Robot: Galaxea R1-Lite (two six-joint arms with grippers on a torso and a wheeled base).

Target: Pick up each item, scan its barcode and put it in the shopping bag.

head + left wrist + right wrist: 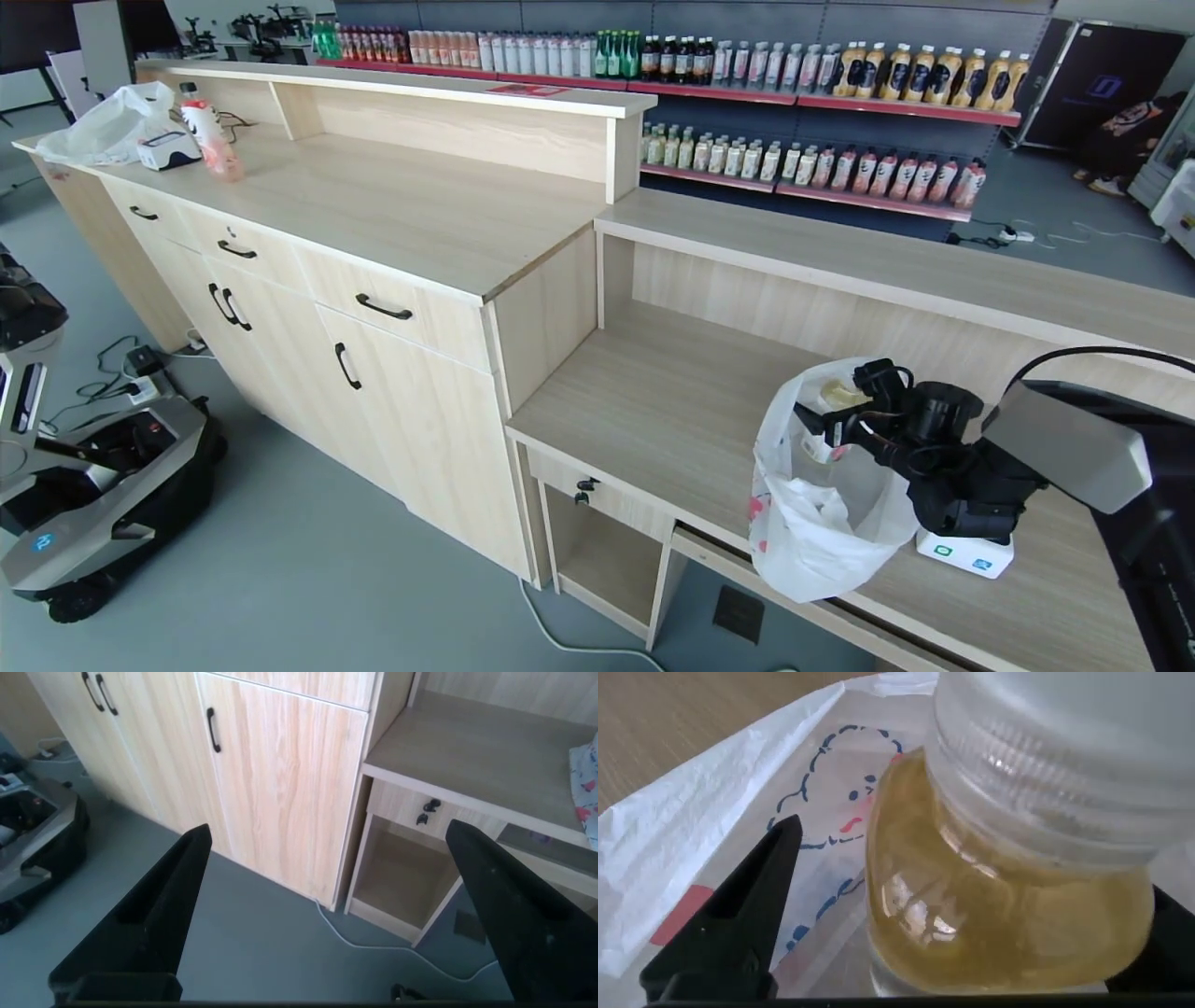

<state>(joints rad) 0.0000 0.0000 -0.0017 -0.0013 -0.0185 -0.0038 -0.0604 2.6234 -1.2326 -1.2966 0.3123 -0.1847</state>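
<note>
The right gripper (845,420) was open around a bottle of yellow drink (1008,905) in the mouth of the white shopping bag (822,532) on the lower counter (672,392), so this item seemed bagged, with only drawing the gripper away left, while the left gripper (329,835) hung spread wide and empty.

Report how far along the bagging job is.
Done: unclear; the shopping bag hides its contents. In hand: nothing; the right gripper is open around a bottle let go in the bag, beside the scanner. Remaining: drawing the right gripper away; possibly the pink bottle on the far counter. The left gripper is open.
</note>
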